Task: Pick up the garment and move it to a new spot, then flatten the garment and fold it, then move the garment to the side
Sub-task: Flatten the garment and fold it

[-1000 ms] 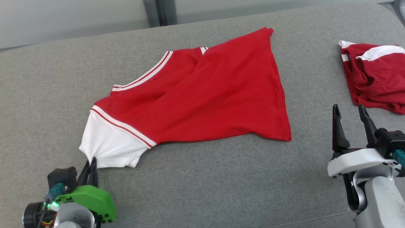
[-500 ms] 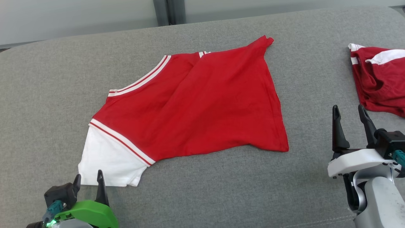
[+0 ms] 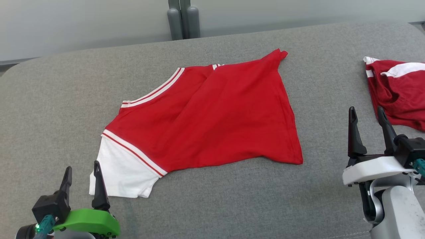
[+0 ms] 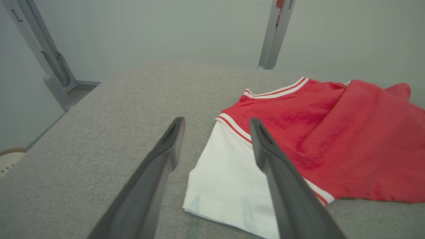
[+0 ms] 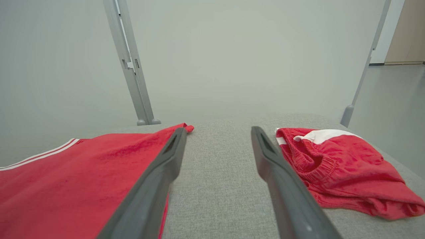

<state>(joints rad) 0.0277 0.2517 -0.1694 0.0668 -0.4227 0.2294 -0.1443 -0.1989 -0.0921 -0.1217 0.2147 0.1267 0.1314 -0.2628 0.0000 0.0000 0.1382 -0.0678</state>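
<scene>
A red garment [image 3: 215, 116] with a white sleeve [image 3: 123, 169] and white-striped trim lies spread on the grey cushion [image 3: 49, 99], partly folded over itself. My left gripper [image 3: 83, 165] stands open at the lower left, just left of the sleeve's edge and holding nothing. In the left wrist view the left gripper [image 4: 216, 120] frames the sleeve [image 4: 229, 179], with the right finger over the cloth. My right gripper [image 3: 366, 109] is open at the lower right, apart from the garment's hem. The right wrist view has the right gripper [image 5: 218, 128] over bare cushion beside the garment [image 5: 66, 172].
A second red garment [image 3: 398, 89] with white stripes lies crumpled at the right edge, close to my right gripper, also in the right wrist view as a red heap [image 5: 335, 166]. A grey metal post [image 3: 182, 20] stands behind the cushion's far edge, before a pale wall.
My left gripper has gone from shut on the white sleeve's corner to open, letting the sleeve go and drawing back a little. The camera has shifted. The right arm has risen a little.
</scene>
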